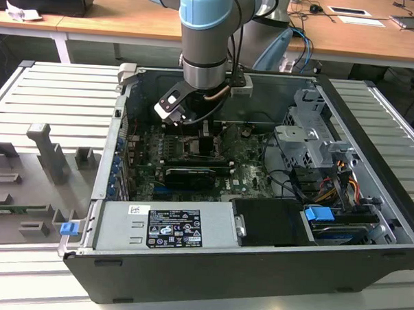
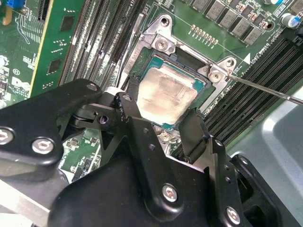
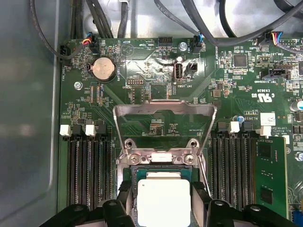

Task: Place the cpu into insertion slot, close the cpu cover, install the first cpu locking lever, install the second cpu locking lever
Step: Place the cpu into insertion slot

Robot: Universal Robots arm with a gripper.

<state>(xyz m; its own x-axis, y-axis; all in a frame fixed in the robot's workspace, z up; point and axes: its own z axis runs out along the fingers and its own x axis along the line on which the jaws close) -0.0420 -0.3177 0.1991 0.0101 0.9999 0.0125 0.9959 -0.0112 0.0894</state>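
My gripper (image 2: pixel 161 111) is open over the cpu (image 2: pixel 168 94), a square chip with a pale silver top smeared with paste. One black finger (image 2: pixel 130 106) stands by each of two opposite edges. The chip lies on the insertion slot (image 2: pixel 187 64), slightly askew to its dark frame. In the first wrist view the cpu (image 3: pixel 163 201) sits between the gripper (image 3: pixel 163 195) fingers, and the cpu cover (image 3: pixel 163 109) stands swung open beyond the slot. A thin locking lever (image 2: pixel 265 90) sticks out sideways, unlatched. In the exterior view the gripper (image 1: pixel 194 130) is low over the motherboard.
Black memory slots (image 3: pixel 87 165) flank the socket on both sides. A green expansion card (image 2: pixel 54 52) stands close by. The open computer case (image 1: pixel 373 121) holds a drive cage (image 1: pixel 307 139), cables and a power supply (image 1: pixel 169 225). Grey fixtures (image 1: pixel 49 151) sit on the ribbed table.
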